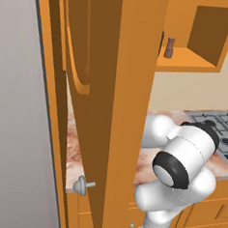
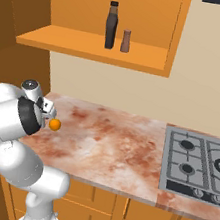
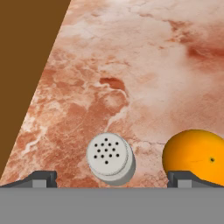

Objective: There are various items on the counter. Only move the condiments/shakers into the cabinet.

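- You are looking at a dark brown bottle with a dark cap (image 2: 111, 25) and a small brown cylindrical shaker (image 2: 125, 40) standing upright, just beside each other, on the plain shelf of the orange wooden wall cabinet (image 2: 92, 48); both are sitting where the task wants them.
- A white round shaker with a perforated top (image 3: 110, 158) is standing on the pinkish-beige marbled stone counter (image 2: 111, 143), with a round orange fruit (image 3: 195, 161) near it on one side. That shaker, you can judge, is the one condiment left to move; the fruit is meant to stay.
- Your two-finger gripper (image 3: 111, 178) is hanging above the white shaker with its jaws spread to their widest and gripping nothing, seemingly lining up for a grasp.
- The cabinet's tall panelled door (image 1: 112, 101) is standing open, leaving the shelf reachable.
- A grey gas hob (image 2: 199, 165) is sitting at the counter's far side, over orange drawers (image 2: 92, 200).
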